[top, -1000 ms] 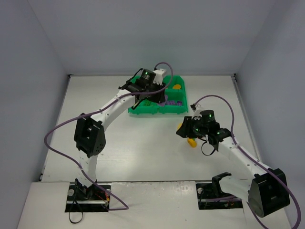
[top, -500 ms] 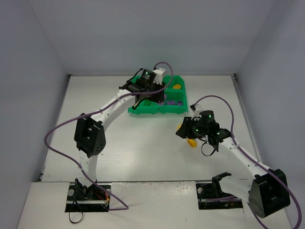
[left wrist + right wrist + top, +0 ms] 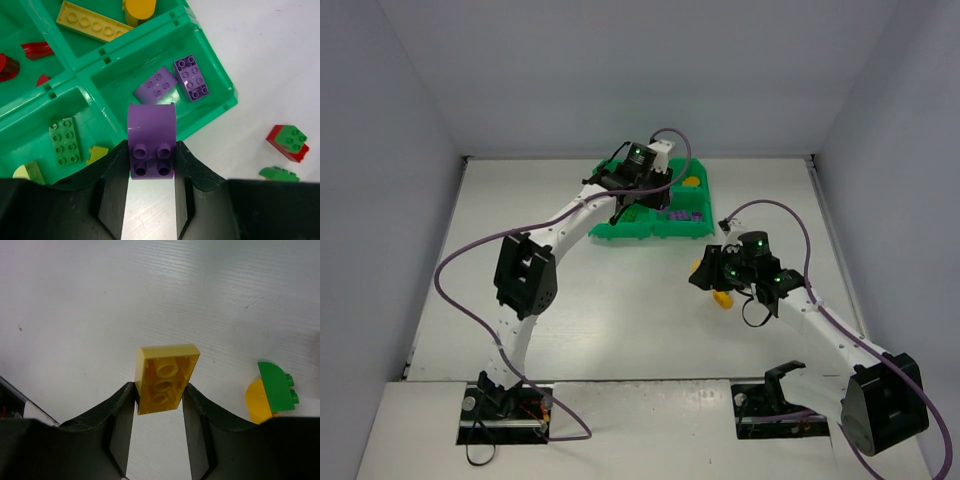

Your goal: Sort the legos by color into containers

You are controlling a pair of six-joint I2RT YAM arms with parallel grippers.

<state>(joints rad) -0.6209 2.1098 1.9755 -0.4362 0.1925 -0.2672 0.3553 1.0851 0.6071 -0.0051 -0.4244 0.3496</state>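
Note:
The green tray (image 3: 620, 233) stands at the back centre. My left gripper (image 3: 642, 195) hovers over it, shut on a purple lego (image 3: 151, 142) above the tray's front wall (image 3: 210, 117). Ahead lies the compartment with two purple legos (image 3: 156, 85). Left of it is one with a green lego (image 3: 64, 141) and lime pieces. The far compartments hold a long yellow lego (image 3: 92, 24) and red pieces (image 3: 35, 49). My right gripper (image 3: 706, 272) is off to the right of the tray, shut on a yellow lego (image 3: 165, 377) above the table.
A yellow-and-green lego (image 3: 270, 392) lies on the table by my right gripper, also seen in the top view (image 3: 721, 298). A red-and-green lego (image 3: 287, 142) and a green piece (image 3: 279, 173) lie on the table right of the tray.
My left arm has moved, carrying the gripper and the purple lego a little further back over the tray. The right arm has barely moved.

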